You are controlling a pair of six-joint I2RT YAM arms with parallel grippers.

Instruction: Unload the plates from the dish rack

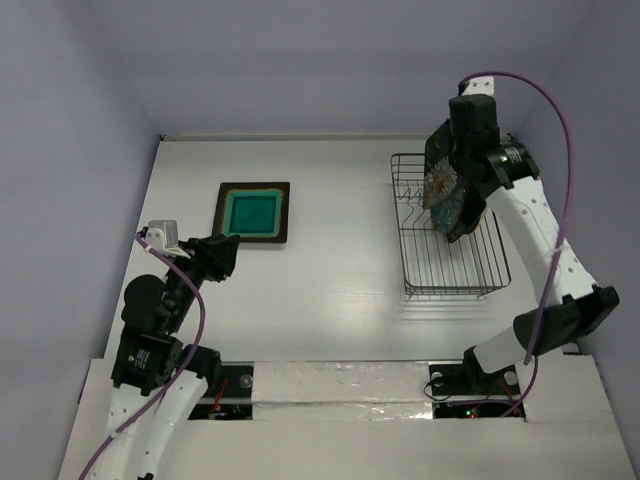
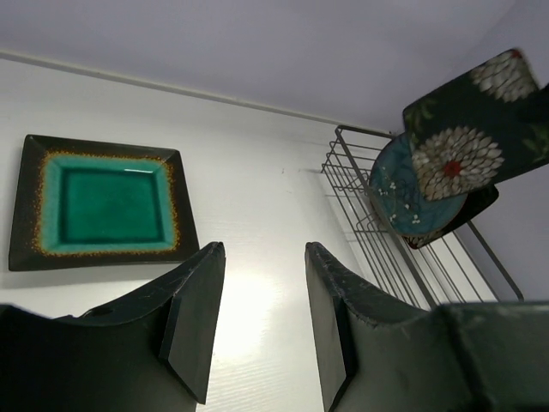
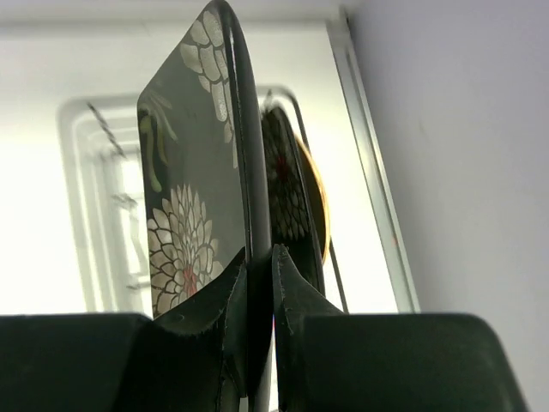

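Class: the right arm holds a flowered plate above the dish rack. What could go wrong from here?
1. The right gripper pinches only the rim of the flowered square plate, so it might slip or swing.
2. That plate hangs close to the round teal plate in the dish rack and could knock it.

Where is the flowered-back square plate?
Top view, right side: the flowered-back plate is pinched in the right gripper's fingers at the dish rack's far end, beside the round teal plate.

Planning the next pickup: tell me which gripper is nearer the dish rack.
Right. The right gripper is above the dish rack, pinching a flowered square plate; the left gripper hangs across the table, beside the teal plate.
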